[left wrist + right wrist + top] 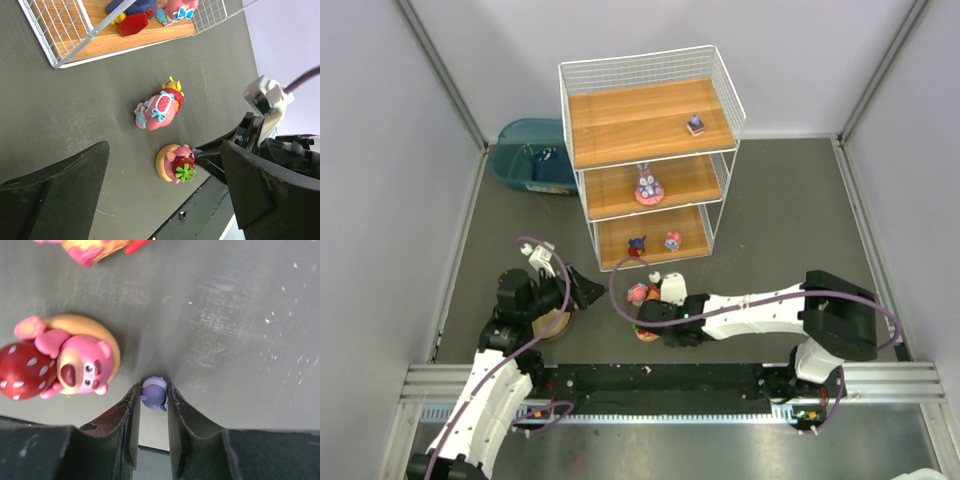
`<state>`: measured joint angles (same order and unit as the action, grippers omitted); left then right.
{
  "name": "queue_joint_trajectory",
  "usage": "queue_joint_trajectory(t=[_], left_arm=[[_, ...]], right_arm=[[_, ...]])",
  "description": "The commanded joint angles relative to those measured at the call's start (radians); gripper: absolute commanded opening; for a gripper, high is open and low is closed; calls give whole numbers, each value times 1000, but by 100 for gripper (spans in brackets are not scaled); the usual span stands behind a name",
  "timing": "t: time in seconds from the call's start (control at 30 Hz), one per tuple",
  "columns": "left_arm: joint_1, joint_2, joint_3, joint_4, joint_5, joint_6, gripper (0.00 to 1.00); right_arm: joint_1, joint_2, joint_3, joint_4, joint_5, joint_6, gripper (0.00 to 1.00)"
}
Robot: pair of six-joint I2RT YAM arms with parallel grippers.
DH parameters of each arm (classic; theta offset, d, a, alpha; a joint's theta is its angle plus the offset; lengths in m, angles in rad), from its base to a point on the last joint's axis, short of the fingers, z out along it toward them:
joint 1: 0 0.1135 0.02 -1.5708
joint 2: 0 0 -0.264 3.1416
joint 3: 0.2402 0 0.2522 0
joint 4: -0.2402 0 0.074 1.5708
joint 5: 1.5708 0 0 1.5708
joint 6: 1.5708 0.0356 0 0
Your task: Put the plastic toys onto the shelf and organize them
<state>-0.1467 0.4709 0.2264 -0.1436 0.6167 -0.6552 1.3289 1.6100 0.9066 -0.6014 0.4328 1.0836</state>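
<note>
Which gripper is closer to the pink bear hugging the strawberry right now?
Right. The right gripper sits just beside the pink bear, clamping a small purple toy. The left gripper is open farther off to the left, the bear lying ahead of it.

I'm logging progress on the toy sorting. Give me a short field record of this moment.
shelf: small toy on top board, bunny on middle, blue-red toy and pink toy on bottom
on table: pink bear with strawberry, pink bow figure
right gripper: closed on tiny purple toy
left gripper: open, empty
</note>
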Motion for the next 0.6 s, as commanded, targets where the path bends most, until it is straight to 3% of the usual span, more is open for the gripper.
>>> queue_joint_trajectory(t=[0.0,0.3,0.57], left_arm=[[-4,-8,-16,29,2,14,99],[-2,-12,-18,29,-2,11,99],[-2,-11,-19,30,-5,12,99]], right_arm=[[36,21,28,43,-48,-365,17],[46,-68,-100,222,-124,-525,16],[53,-76,-130,285,-183,-659,29]])
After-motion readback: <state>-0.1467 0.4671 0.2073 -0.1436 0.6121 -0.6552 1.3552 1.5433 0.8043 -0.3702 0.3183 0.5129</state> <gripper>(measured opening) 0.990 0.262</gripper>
